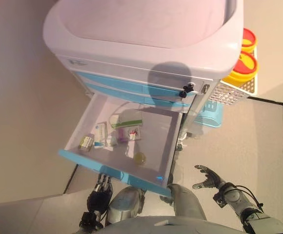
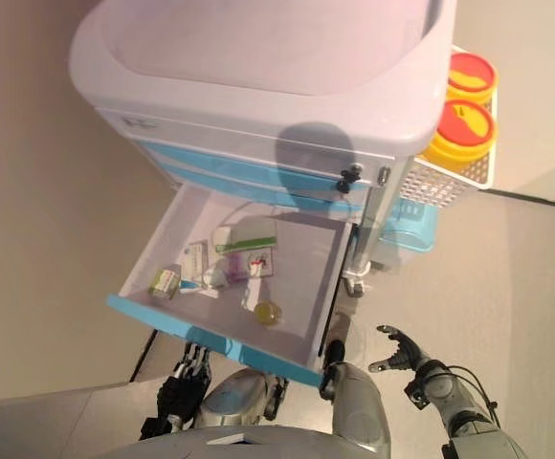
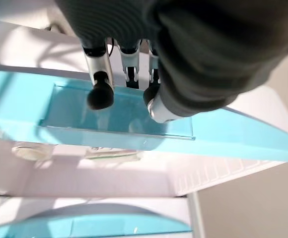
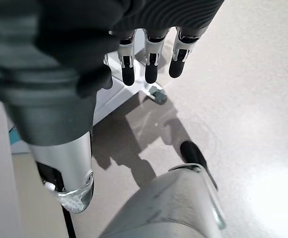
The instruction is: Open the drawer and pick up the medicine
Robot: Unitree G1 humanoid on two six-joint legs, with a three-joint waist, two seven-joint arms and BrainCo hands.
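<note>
The white cart's [image 1: 146, 44] bottom drawer [image 1: 168, 141] stands pulled out, its blue front [image 1: 83, 163] nearest me. Inside lie small medicine boxes: a white and teal one [image 1: 101, 131], a tiny one [image 1: 86, 142], a green-striped one [image 1: 127, 119] and a pink-printed one [image 1: 133, 132], plus a round yellow item [image 1: 140, 157]. My left hand [image 1: 100, 187] is just below the drawer front, its relaxed fingers [image 3: 100, 94] by the clear label plate [image 3: 119, 119], holding nothing. Off to the drawer's right, my right hand [image 1: 207, 178] hovers over the floor, open and empty.
Two shut blue drawers sit above the open one. On the cart's right side hangs a white wire basket [image 1: 229, 90] with yellow, red-lidded containers [image 1: 244, 63], and a light blue bin [image 1: 210, 114] below. A cart caster [image 4: 158, 94] stands near my right hand's fingers [image 4: 151, 69].
</note>
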